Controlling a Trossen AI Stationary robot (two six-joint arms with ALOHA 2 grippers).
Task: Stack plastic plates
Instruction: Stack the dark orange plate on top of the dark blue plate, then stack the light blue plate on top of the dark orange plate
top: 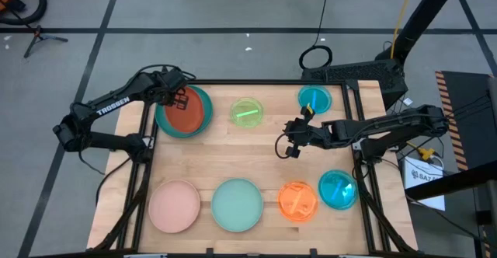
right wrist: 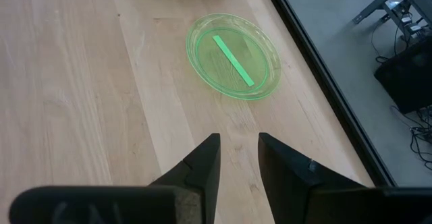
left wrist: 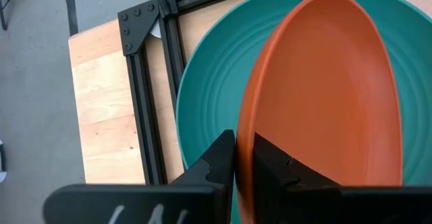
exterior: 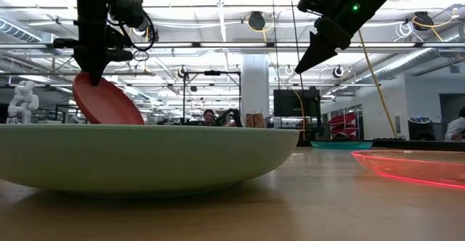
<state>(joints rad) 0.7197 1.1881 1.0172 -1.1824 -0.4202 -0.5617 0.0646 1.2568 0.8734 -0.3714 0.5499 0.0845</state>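
Note:
My left gripper (top: 180,99) is shut on a red-orange plate (top: 186,112) over a teal plate (top: 203,115) at the table's far left. The red-orange plate also shows in the left wrist view (left wrist: 324,96) and the low view (exterior: 109,101). My right gripper (top: 289,151) hovers open and empty mid-table, to the right of the translucent lime plate (top: 247,112), which lies flat on the wood (right wrist: 233,55). Blue plates (top: 314,99) (top: 337,190), an orange plate (top: 298,200), a mint plate (top: 237,203) and a pink plate (top: 175,205) lie flat on the table. My left gripper pinches the red-orange plate's rim (left wrist: 244,158) between its two fingers, one finger on each face. The fingers come from above, pointing down. The plate hangs tilted below them over the teal plate (left wrist: 216,82); whether its low edge touches the teal plate, I cannot tell.
A black metal frame (top: 147,126) runs along the table's left and right sides. The mint plate (exterior: 145,157) fills the low view's foreground. People sit in the room beyond the table (exterior: 218,116).

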